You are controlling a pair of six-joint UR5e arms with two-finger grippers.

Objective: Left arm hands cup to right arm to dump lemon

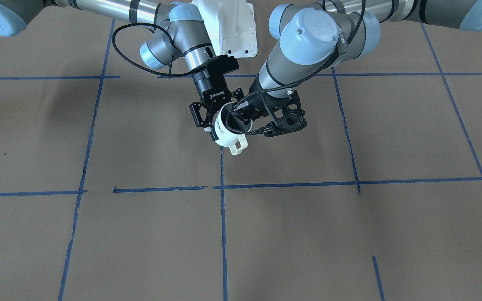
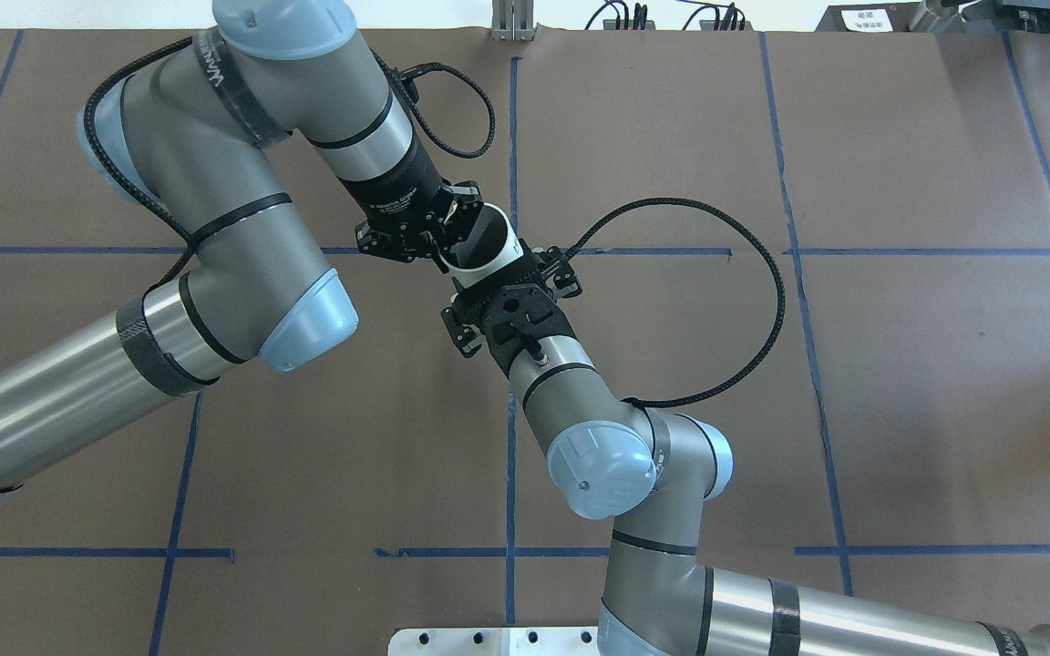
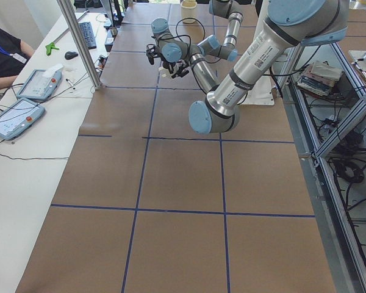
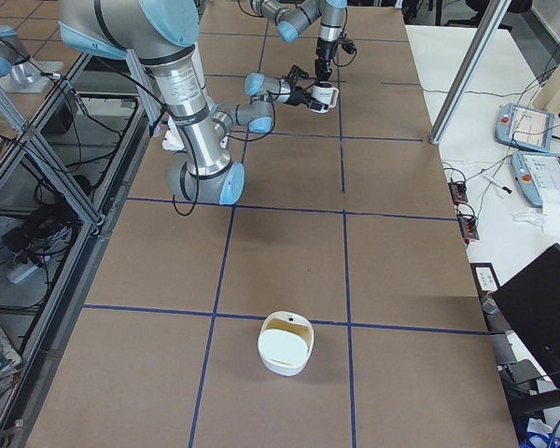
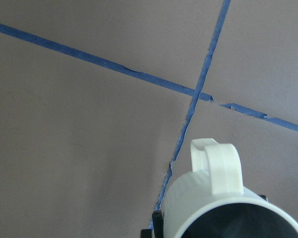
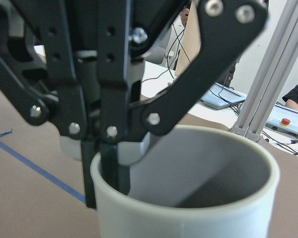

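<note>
Cup (image 1: 226, 133) held tilted above mid-table (image 1: 140, 146), rim pinched tight in the left gripper (image 6: 107, 153); right gripper (image 2: 493, 269) fingers spread wide, flanking its body, actual contact impossible to tell.

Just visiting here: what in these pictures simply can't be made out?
Lemon: not visible; in the right wrist view the near rim of the cup hides its floor.
Right pincer: overhead, the cup hides its fingertips, so its grip is unclear.
Side views: everything there is too small.
</note>
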